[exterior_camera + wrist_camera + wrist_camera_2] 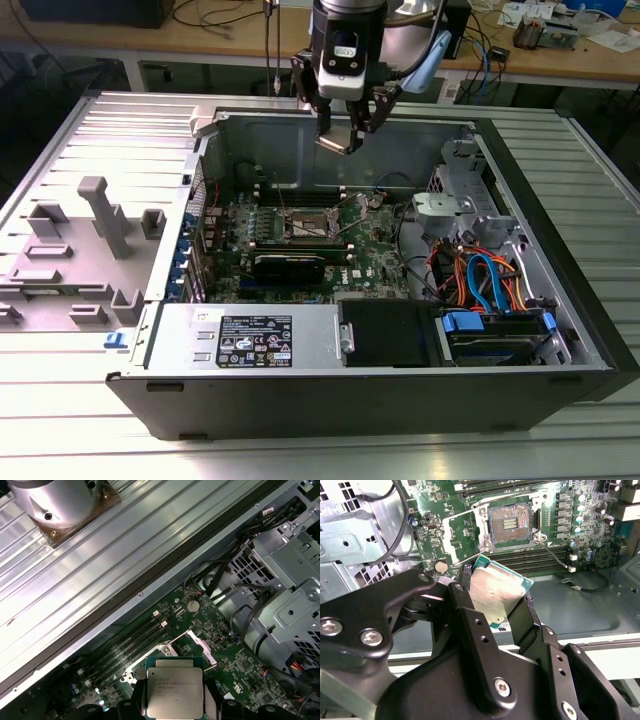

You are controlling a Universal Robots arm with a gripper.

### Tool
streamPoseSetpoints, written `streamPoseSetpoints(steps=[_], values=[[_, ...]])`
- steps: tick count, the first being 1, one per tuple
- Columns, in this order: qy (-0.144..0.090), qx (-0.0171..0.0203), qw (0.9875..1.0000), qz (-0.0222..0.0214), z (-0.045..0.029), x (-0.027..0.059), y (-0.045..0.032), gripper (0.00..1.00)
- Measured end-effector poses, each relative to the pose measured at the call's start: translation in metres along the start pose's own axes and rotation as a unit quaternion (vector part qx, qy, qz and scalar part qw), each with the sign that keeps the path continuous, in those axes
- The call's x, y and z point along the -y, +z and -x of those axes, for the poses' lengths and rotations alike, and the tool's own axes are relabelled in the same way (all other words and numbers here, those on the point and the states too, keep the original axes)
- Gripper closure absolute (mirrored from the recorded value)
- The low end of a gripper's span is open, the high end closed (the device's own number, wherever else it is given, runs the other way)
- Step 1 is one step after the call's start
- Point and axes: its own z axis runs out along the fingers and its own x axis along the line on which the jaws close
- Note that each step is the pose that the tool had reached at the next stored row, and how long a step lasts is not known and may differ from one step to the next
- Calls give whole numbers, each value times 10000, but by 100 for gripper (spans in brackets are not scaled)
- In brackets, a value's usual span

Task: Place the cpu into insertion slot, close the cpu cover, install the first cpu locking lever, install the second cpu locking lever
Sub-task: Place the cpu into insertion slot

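Note:
My gripper (345, 128) hangs above the open computer case, shut on the cpu (336, 141). The cpu is a small square chip with a dull silver top (175, 687) and a green rim, between the black fingers (465, 605) in both wrist views, tilted only in the second. Below it on the green motherboard (375, 250) lies the insertion slot (510, 524), its dark pin field bare inside a silvery rim; it also shows in the exterior view (305, 225). The cpu cover (464, 534) stands swung open beside the slot. Two thin wire levers (555, 555) stick out from the slot's corners.
Long black memory slots (540, 560) run beside the socket. A metal drive cage (465, 200) and a bundle of orange and blue cables (485, 275) fill the case on the exterior view's right. The power supply (245, 340) lies along the near wall. Grey fixtures (100, 215) stand outside the case.

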Motion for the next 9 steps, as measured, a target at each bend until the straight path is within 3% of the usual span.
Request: streamPoseSetpoints(steps=[4,9], values=[[30,3,10000,-2,14,18,1,45],[257,23,9997,4,16,19,17,45]])
